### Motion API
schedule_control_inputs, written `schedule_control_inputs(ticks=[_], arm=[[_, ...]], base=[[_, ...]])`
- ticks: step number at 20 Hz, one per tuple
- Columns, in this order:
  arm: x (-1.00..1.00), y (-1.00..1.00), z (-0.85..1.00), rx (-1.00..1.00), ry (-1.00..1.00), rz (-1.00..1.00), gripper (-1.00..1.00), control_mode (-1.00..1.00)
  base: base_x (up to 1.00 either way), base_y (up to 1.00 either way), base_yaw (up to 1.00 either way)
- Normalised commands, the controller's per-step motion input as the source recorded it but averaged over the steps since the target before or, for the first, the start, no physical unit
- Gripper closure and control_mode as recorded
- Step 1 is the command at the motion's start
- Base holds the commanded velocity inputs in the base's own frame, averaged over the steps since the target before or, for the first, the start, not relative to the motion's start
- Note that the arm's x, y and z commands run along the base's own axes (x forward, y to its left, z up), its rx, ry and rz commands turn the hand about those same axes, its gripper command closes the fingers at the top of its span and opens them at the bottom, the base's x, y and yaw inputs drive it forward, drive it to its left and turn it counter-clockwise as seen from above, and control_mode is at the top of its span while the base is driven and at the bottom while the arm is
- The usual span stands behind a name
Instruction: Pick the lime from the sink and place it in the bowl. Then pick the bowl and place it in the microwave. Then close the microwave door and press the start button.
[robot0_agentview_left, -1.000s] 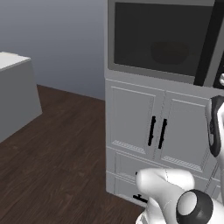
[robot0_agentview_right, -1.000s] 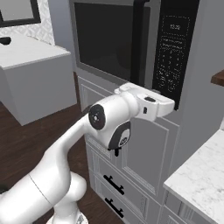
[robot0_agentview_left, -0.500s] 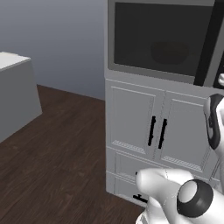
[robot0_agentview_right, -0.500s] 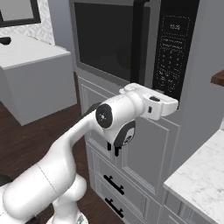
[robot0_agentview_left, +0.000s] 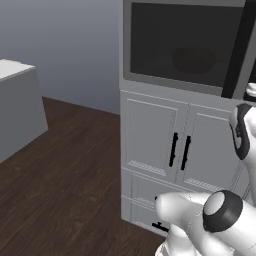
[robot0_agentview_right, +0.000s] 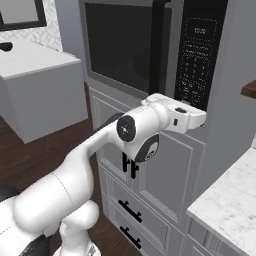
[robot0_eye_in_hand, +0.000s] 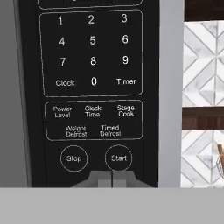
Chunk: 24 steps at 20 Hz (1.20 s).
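Observation:
The microwave door (robot0_agentview_left: 165, 35) is closed, its dark window (robot0_agentview_right: 120, 45) facing the room. Behind the glass a dim rounded shape, seemingly the bowl (robot0_agentview_left: 192, 60), is faintly visible. The lime and the sink are out of view. The black control strip (robot0_agentview_right: 197, 55) sits to the right of the door. My gripper (robot0_eye_in_hand: 112, 178) is shut, its tips pressed together just below the round Start button (robot0_eye_in_hand: 118, 158), with the Stop button (robot0_eye_in_hand: 74, 158) to its left. In the right base view the gripper (robot0_agentview_right: 200, 119) reaches the strip's lower end.
Pale cabinet doors with black handles (robot0_agentview_left: 179, 150) stand below the microwave, with drawers (robot0_agentview_right: 131, 212) under them. A marble counter (robot0_agentview_right: 230, 205) lies at lower right and a grey island (robot0_agentview_right: 40, 85) to the left. Dark wooden floor (robot0_agentview_left: 65, 165) is open on the left.
The hand has edged a little further right toward the control strip. The door and everything else stay as they were.

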Motion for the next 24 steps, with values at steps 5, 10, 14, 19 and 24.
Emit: schedule_control_inputs(ticks=[5, 10, 14, 19, 24], arm=[[0.25, -0.19, -0.02, 0.0, 0.0, 0.0, 1.0, -1.0], [0.24, -0.18, -0.07, 0.0, 0.0, 0.0, 1.0, -1.0], [0.34, -0.21, -0.17, 0.0, 0.0, 0.04, 1.0, -1.0], [0.39, -0.35, -0.18, 0.05, -0.01, 0.16, 1.0, -1.0], [0.25, -0.23, -0.09, 0.05, -0.01, 0.15, 1.0, -1.0]], base=[[0.0, 0.0, 0.0], [0.0, 0.0, 0.0], [0.0, 0.0, 0.0], [0.0, 0.0, 0.0], [0.0, 0.0, 0.0]])
